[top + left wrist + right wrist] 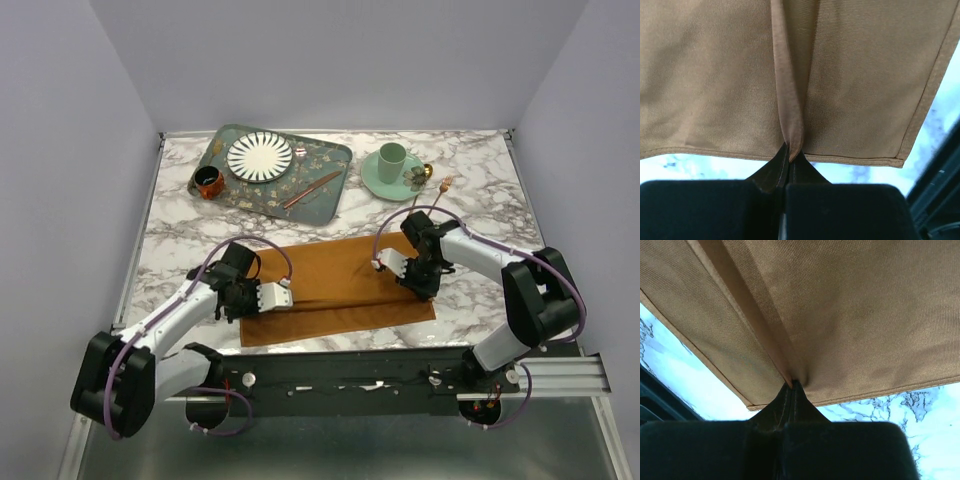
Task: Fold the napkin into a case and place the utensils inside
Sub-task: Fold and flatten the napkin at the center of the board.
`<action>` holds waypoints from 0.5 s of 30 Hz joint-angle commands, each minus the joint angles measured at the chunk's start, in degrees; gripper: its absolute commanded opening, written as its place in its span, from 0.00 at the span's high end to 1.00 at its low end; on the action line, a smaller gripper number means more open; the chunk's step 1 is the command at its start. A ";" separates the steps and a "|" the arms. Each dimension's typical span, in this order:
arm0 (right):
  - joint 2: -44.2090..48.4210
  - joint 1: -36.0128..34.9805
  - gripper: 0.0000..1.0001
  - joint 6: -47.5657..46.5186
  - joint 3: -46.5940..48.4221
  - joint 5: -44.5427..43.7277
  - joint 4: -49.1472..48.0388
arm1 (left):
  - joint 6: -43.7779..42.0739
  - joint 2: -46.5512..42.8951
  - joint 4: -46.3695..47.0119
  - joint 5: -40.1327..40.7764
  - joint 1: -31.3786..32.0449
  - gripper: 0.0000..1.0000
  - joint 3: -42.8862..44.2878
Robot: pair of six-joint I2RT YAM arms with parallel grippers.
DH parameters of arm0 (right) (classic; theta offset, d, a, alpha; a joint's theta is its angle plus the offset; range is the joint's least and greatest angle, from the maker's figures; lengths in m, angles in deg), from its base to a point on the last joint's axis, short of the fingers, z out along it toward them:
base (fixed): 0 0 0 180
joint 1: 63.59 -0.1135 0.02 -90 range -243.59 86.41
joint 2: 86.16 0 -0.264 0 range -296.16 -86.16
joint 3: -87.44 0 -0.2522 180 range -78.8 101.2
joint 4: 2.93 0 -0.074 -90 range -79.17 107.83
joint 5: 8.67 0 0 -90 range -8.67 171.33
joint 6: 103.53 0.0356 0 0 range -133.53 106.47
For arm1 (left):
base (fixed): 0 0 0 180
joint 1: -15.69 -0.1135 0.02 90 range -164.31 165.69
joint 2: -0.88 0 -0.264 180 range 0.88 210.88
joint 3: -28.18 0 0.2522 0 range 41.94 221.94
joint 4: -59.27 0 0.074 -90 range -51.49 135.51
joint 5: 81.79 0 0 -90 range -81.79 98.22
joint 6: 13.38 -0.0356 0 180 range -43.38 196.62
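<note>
At lower centre of the frame, the left gripper (pixel 286 296) and the right gripper (pixel 384 264) each clamp a pinched ridge of the rust-orange napkin (pixel 335 285) on the marble desk (pixel 180 230).

one napkin (pixel 335 290), two pincers (pixel 289 297) (pixel 383 265)

The pincer (pixel 791 386) has its two dark fingers pressed together on a raised pleat of the brown napkin (pixel 855 315), which spreads ahead of the tips and to both sides. The pleat runs away up-left from them. The napkin's hemmed edge passes just beside the tips, with marbled table (pixel 900 420) showing on either side.
</note>
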 commanded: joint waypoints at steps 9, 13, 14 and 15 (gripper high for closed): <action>-5.39 -0.10 0.99 5.73 -1.31 -1.36 -1.77 | -0.45 19.99 15.23 9.15 0.13 1.00 8.33; -4.07 -0.01 0.99 6.17 -0.17 -1.72 -1.25 | -1.68 19.66 13.13 8.01 0.13 1.00 11.15; -3.72 -0.01 0.99 6.34 0.45 -1.63 -0.55 | -2.03 19.21 12.43 7.92 0.04 1.00 11.68; -3.11 -0.01 0.99 6.52 0.97 -1.45 -0.19 | -3.00 18.51 11.55 7.75 0.04 1.00 11.94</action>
